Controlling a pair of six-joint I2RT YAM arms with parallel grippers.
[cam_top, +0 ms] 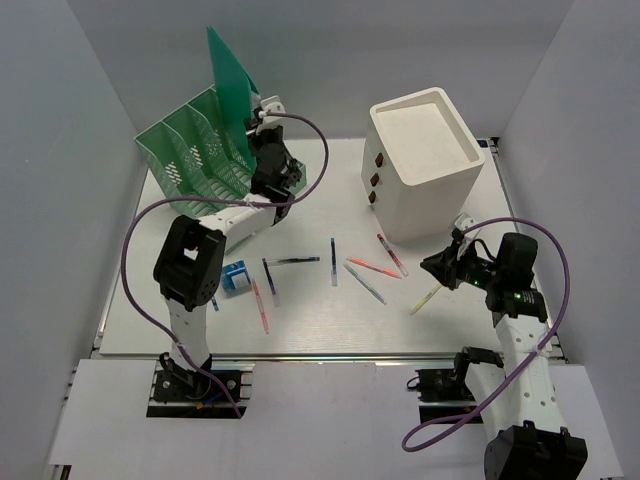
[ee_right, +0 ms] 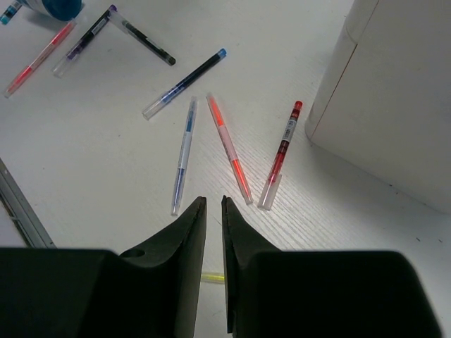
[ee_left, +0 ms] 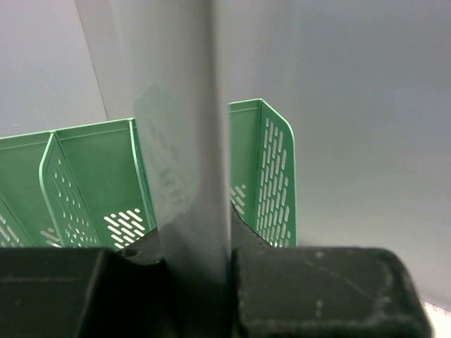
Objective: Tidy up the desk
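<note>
Your right gripper (ee_right: 211, 211) hangs over the table (ee_right: 91, 155), fingers nearly together, a yellow pen (ee_right: 213, 278) showing beneath. Just ahead lie a blue pen (ee_right: 182, 156), an orange pen (ee_right: 229, 148) and a red pen (ee_right: 280, 156) beside the white box (ee_right: 394, 98).

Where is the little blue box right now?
In the top view, the blue box sits on the desk toward the left side, right beside the left arm, with a purple pen just to its right.

The desk (ee_right: 84, 162) is matt white with a faint wood-like grain. The green file rack (ee_left: 275, 169) looks like smooth perforated plastic, and the pens (ee_right: 184, 153) have clear glossy plastic barrels
</note>
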